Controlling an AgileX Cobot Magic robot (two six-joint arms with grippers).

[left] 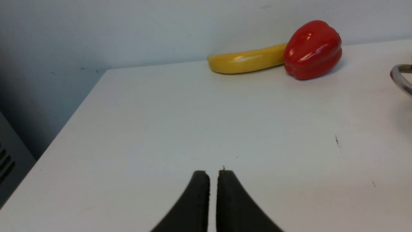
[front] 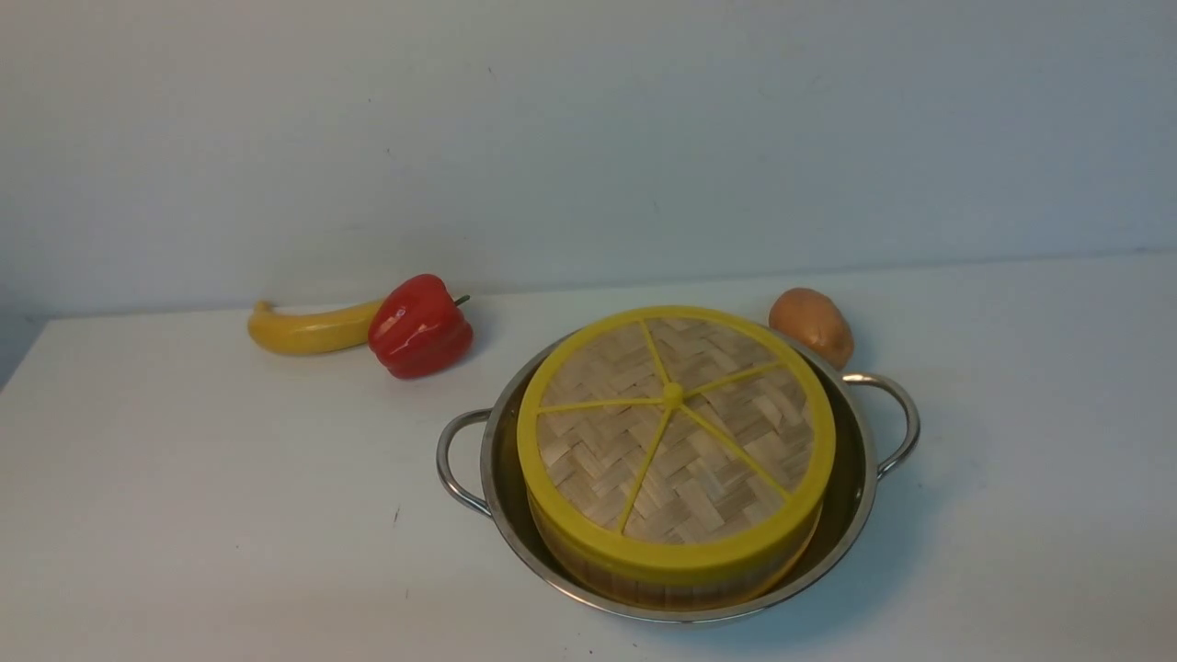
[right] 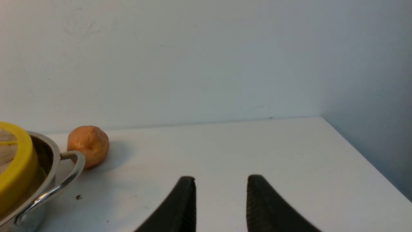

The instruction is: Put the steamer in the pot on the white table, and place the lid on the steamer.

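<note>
The pot [front: 851, 501] stands on the white desk [front: 202, 515], midway along its width and nearer the front edge than the back wall. Inside it sits the steamer [front: 644, 581], of which only a strip of wooden wall shows. The lid [front: 676, 439] covers it fully, so the steamer's contents cannot be verified. The lid's yellow rim appears level and evenly seated all round. The steamer sits off-centre in the pot, closer to the front wall, with bare steel showing at the left and right.

Both arms are clear of the work. The left pincer [left: 213, 175] hovers over bare desk toward the left edge, clenched and grasping nothing. The right pincer [right: 221, 182] hovers toward the right edge, released, with nothing between its fingers.

By my judgement the task stands complete; the remaining risks are these:
- An arm sweeping inward could catch a loop handle, since both project beyond the pot's wall; that would shift the pot and might unseat the lid.
- The lid appears merely to rest on the steamer, so a knock could slide it off.

Bystanding items: a banana [front: 308, 329] and a red pepper [front: 420, 326], touching, by the back edge on the left; a potato [front: 812, 326] just behind the pot's right handle.
</note>
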